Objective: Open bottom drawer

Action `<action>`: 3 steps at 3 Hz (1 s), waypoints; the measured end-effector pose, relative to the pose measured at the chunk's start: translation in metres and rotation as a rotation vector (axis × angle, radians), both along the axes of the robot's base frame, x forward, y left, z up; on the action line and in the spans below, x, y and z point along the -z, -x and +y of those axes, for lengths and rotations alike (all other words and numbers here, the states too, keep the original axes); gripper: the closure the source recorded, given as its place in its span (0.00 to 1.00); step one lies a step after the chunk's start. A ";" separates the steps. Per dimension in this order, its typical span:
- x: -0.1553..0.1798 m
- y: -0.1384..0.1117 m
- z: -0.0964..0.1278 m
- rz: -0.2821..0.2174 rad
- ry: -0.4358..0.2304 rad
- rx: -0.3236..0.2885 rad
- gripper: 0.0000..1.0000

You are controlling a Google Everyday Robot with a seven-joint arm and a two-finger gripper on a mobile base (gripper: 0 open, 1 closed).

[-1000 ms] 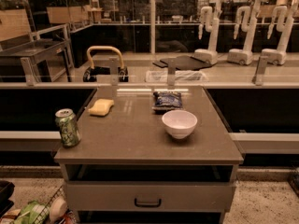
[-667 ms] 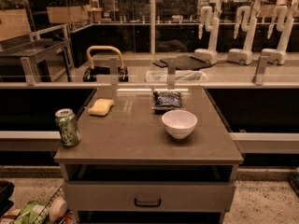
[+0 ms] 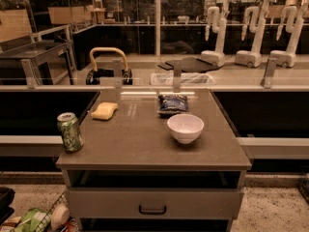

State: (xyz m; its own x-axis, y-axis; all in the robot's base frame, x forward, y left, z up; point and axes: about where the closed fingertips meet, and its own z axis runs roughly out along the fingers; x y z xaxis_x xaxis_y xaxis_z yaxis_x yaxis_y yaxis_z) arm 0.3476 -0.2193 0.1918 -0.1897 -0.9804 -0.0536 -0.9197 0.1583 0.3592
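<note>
Gripper outside the camera view, nowhere in frame; its pose cannot be told

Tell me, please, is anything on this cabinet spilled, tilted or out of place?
Nothing stands out. The green can stands upright near the left edge of the cabinet top; the yellow sponge, blue bag and white bowl sit tidily, nothing spilled. The drawer with the handle is shut. The gripper is not in view.

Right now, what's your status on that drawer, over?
Gripper out of view. Drawer shut, handle untouched. Basket on floor by its left corner.
</note>
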 end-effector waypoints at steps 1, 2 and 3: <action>0.002 0.003 0.000 0.005 -0.001 0.000 0.50; 0.003 0.005 0.000 0.008 -0.001 0.000 0.27; 0.004 0.008 0.001 0.014 -0.002 -0.001 0.00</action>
